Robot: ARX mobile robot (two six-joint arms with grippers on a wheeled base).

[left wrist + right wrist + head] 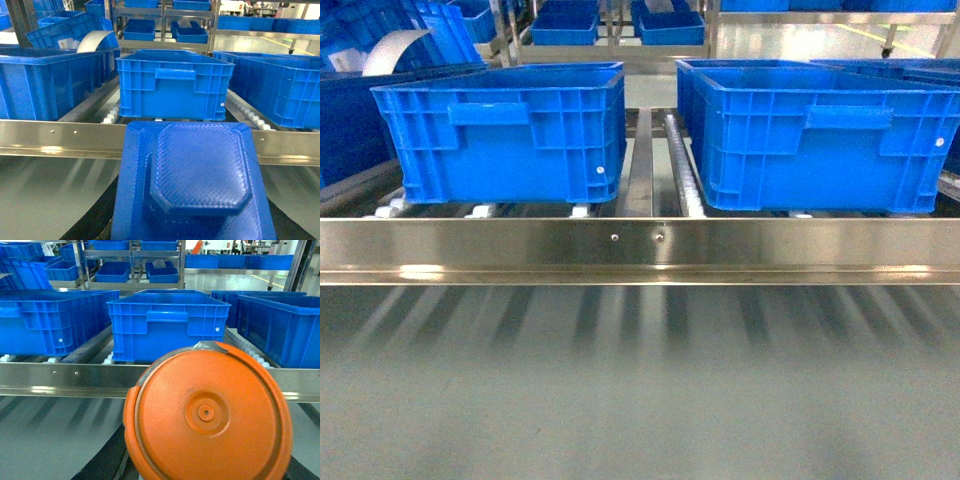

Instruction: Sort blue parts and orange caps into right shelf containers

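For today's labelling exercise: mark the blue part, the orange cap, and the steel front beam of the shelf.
blue part (pixel 197 170), left wrist view, on its raised octagonal top.
orange cap (pixel 206 413), right wrist view, at its centre dimple.
front beam of the shelf (pixel 640 245), head view, mid-face near the screws.

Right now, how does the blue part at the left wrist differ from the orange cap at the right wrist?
The blue part is blocky, with a raised eight-sided top on a squarish base; the orange cap is a round disc. The blue part's surface has a fine woven-looking texture, while the orange cap is smooth with a small centre hub. Both fill the lower part of their wrist views, facing blue containers on the shelf. The gripper fingers are hidden.
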